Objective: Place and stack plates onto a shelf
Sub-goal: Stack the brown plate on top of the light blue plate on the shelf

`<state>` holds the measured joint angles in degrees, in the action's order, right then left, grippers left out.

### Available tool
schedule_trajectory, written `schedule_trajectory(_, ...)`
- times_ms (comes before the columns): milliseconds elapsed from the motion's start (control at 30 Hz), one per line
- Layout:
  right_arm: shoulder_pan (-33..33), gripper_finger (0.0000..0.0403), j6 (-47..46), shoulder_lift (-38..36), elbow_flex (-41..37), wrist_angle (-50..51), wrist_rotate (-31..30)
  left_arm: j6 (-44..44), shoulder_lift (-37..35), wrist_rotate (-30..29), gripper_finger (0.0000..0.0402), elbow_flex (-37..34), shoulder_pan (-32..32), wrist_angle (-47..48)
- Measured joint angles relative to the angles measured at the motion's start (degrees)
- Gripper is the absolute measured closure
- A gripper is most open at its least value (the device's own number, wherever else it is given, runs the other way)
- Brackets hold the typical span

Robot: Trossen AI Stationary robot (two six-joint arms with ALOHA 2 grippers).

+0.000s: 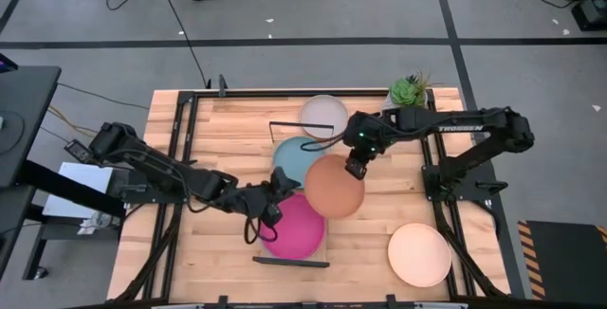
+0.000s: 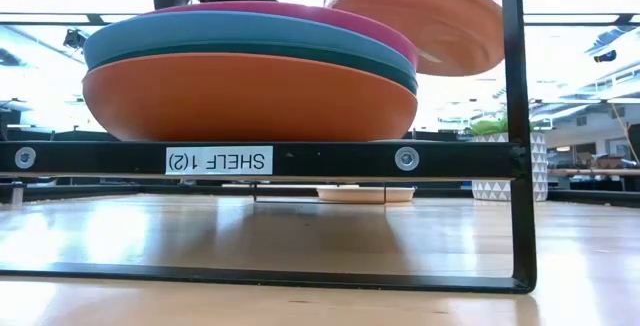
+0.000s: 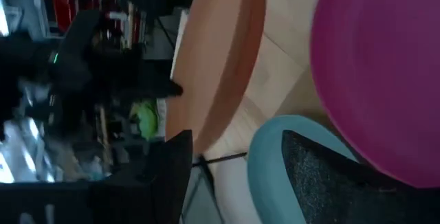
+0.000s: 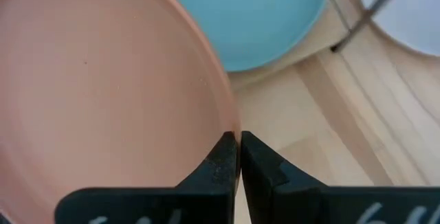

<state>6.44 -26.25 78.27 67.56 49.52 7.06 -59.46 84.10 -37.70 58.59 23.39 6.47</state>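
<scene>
The shelf (image 1: 290,263) runs from the far side toward the near side in the table's middle. On its near end sits a stack with an orange plate (image 2: 250,101) at the bottom, teal and blue plates (image 2: 240,38) above it, and a magenta plate (image 1: 296,228) on top. A light blue plate (image 1: 296,160) lies farther along the shelf. My right gripper (image 1: 357,168) is shut on the tan-brown plate (image 1: 334,188), above the shelf between those two. My left gripper (image 1: 273,193) is open just above the magenta plate's far-left rim. My right gripper pinches the tan-brown plate's rim (image 4: 232,129) on its far-right side between its two fingers (image 4: 223,161), slanting down from the far right. The plate is lifted clear and tilted (image 2: 420,16), above and beyond the magenta plate.
A greyish white plate (image 1: 324,115) lies by the shelf's far wire frame (image 1: 302,125). A peach-cream plate (image 1: 419,254) rests on the table near the right front corner. A small potted plant (image 1: 410,89) stands at the far edge behind my right arm.
</scene>
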Motion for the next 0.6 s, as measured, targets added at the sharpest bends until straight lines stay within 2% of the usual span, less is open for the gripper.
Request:
schedule_trajectory(400, 1.9, 0.0386, 2.9, 6.4, 5.1, -1.2, 6.0, -15.3, 5.7, -1.3, 0.0172, -0.1, 0.2, -9.3)
schedule_trajectory(500, 1.9, 0.0386, 3.1, 6.5, 5.6, -2.7, 6.9, -17.5, 5.9, -1.3, 0.0191, 0.0, 0.9, -9.6)
schedule_trajectory(600, 2.3, 0.0385, 3.6, 6.5, 5.6, -2.6, 7.8, -17.7, 5.9, -1.7, 0.0231, 0.0, 1.5, -10.4)
